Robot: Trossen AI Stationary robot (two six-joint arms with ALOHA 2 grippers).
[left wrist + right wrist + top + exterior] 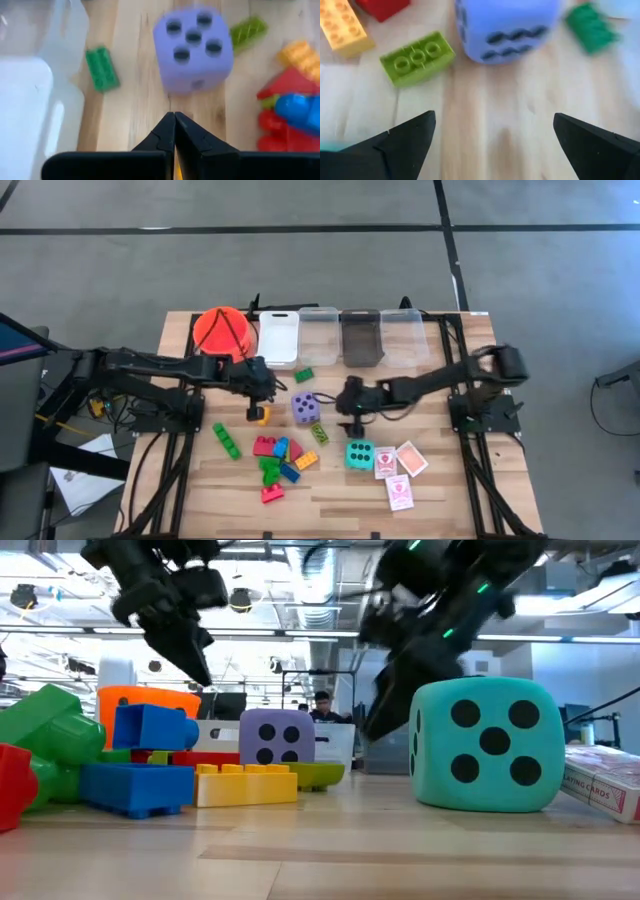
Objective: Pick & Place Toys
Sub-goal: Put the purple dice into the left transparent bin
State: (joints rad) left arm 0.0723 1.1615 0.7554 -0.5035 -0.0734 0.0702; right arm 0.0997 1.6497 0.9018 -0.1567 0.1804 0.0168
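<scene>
A: High view, left to right: the left claw (262, 398) hangs over the counter (200, 490) ahead of the orange bucket (222, 330) at the far edge. Its fingers (165, 135) are pressed together, and nothing can be seen between them.

B: What sits under it?

A: A small yellow piece (262, 416) lies just below it; what it is cannot be told. Next comes the purple die (306, 407), near the counter's middle, with a dark green brick (303, 375) beyond it toward the bins (340, 335).

B: And the right claw (350, 406)?

A: It is just right of the purple die, fingers spread wide and empty. A lime brick (417, 57) lies on the wood close beside the die.

B: The rest of the toys?

A: A brick pile (275, 465) lies toward the near edge, then the teal die (360, 455), then the playing cards (400, 475) rightmost.
</scene>
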